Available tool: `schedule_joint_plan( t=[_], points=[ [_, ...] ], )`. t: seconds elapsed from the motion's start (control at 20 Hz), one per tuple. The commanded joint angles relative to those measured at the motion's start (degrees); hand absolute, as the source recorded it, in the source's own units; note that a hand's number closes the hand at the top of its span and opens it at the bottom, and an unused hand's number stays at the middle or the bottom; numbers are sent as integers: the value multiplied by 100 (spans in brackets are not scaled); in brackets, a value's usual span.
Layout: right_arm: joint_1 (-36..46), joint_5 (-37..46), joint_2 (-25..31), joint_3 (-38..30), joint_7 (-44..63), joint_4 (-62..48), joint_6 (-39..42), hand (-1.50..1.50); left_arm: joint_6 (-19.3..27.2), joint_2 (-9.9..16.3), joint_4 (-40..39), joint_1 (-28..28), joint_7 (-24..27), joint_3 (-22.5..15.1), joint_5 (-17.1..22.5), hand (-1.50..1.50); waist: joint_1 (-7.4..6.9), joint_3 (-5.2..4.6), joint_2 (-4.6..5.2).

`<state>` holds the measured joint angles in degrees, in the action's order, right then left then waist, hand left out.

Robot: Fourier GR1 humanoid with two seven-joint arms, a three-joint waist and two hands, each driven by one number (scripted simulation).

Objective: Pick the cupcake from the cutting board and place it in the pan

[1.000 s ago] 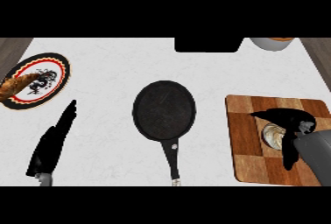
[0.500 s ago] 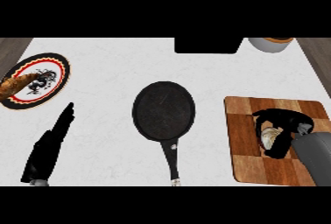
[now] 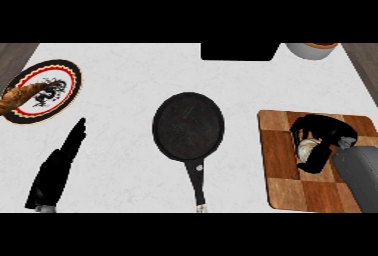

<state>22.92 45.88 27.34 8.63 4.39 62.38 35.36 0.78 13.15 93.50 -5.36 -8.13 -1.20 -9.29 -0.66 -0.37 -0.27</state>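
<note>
Watching my right hand [image 3: 323, 141] finish curling round the cupcake [image 3: 307, 148] on the cutting board [image 3: 284, 165] at the worktop's right edge; grasp now looking ready to lift toward the pan [image 3: 188, 125]. Left hand [image 3: 59, 167] resting spread.

One pan [image 3: 188, 125], one cupcake [image 3: 307, 148], one plate [image 3: 55, 72]

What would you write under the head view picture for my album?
Right hand curls round the cupcake on the cutting board, beside the empty pan.

Right hand [image 3: 322, 134] curls around cupcake [image 3: 308, 148] on cutting board [image 3: 284, 170].
</note>
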Motion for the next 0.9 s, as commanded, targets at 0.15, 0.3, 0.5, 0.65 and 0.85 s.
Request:
schedule_joint_plan(
  t=[0.15,0.3,0.5,0.65,0.85],
  points=[
    [251,448,44,-431,-404,-20,-2050,150,-32,-16,-171,197,-12,111,63,0,45,46,44],
    [385,400,-42,-534,-898,584,-2793,150,12,5,-65,-90,137,53,-57,0,28,50,13],
    [723,132,-98,-748,-1567,1048,-3264,150,95,-88,-98,118,56,98,-36,0,57,44,15],
    [800,206,-294,-597,-1522,1315,-3223,150,-11,-123,243,-153,-153,-8,-7,0,24,39,14],
    [1090,271,-1233,-238,-1089,1316,-3366,150,86,-174,-37,-81,202,41,-132,0,7,36,24]
  ],
)
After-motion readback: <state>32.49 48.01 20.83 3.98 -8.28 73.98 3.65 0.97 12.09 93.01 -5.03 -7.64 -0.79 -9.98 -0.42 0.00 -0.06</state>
